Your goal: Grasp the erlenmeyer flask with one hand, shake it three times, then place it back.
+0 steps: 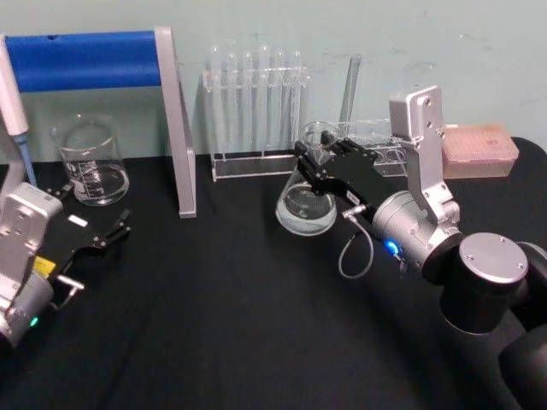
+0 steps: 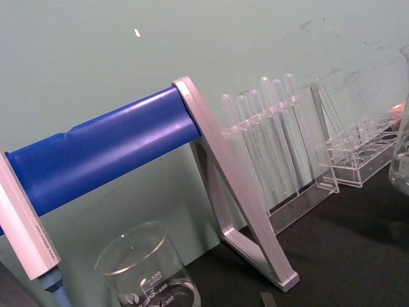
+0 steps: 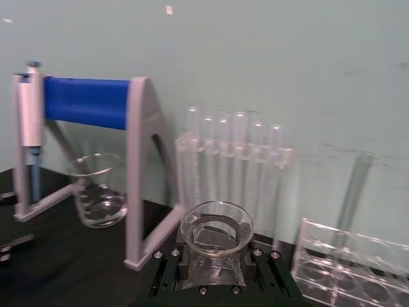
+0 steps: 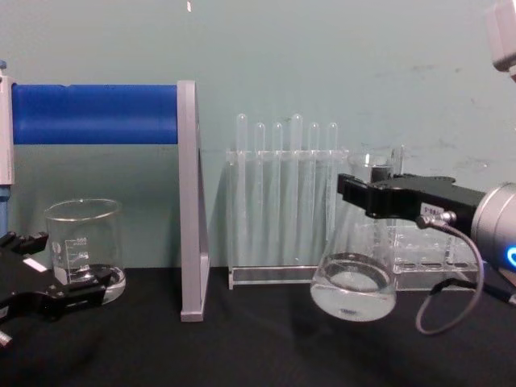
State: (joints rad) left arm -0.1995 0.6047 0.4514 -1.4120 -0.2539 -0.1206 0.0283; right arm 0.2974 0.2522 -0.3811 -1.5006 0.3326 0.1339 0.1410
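Right gripper clamped on erlenmeyer flask neck, long axis tilted, mouth up, left gripper parked open.

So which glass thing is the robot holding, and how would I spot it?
Find the big grey stand with the blue bar, then look right to the clear rack of test tubes. Just in front, the bulky black right end effector grips a clear glass cone-shaped flask by its neck. Unlike the straight-walled glass beaker, it has a wide bottom and narrow neck.
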